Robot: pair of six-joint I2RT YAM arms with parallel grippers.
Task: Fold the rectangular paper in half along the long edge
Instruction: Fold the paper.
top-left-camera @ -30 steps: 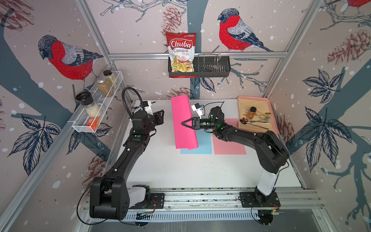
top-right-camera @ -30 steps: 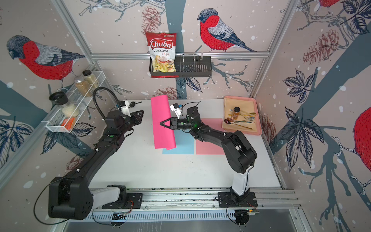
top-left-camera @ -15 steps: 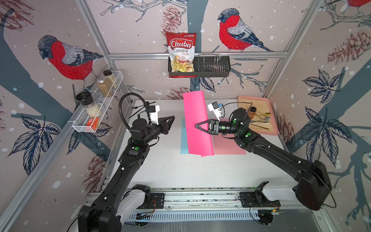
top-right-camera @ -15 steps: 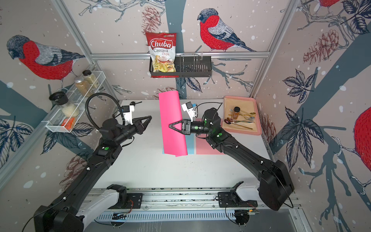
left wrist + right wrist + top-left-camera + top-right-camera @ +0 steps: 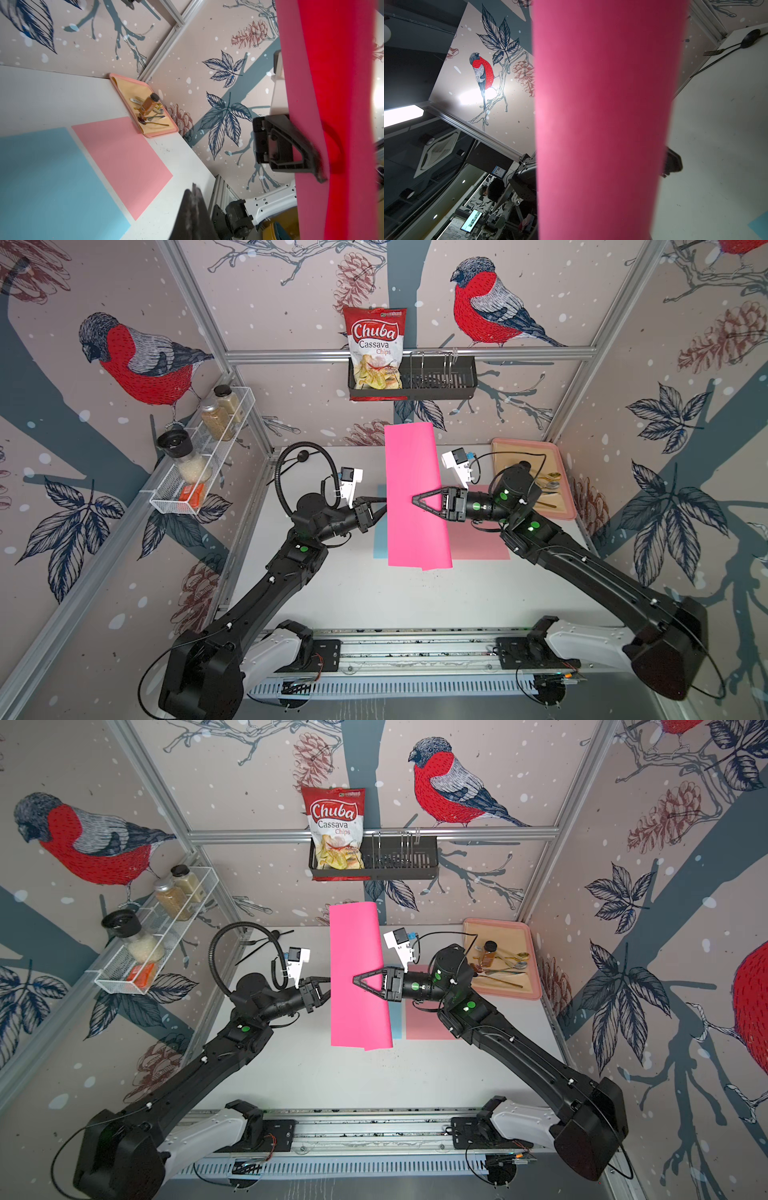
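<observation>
**A:** What is the setting?
**B:** A white table [image 5: 353,601] inside bird-print walls. A tray [image 5: 523,443] sits far right.
**A:** And the paper?
**B:** The pink paper [image 5: 409,472] is held aloft, partly hiding a blue sheet [image 5: 379,533]. Its long axis points toward the back wall. The right gripper [image 5: 415,501] pinches it; the left gripper [image 5: 381,505] is clenched at its edge.

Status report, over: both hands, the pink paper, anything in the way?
Right hand part open on pink paper, held in air. Left hand shut at its edge, grip unclear. Blue sheet lies below.
</observation>
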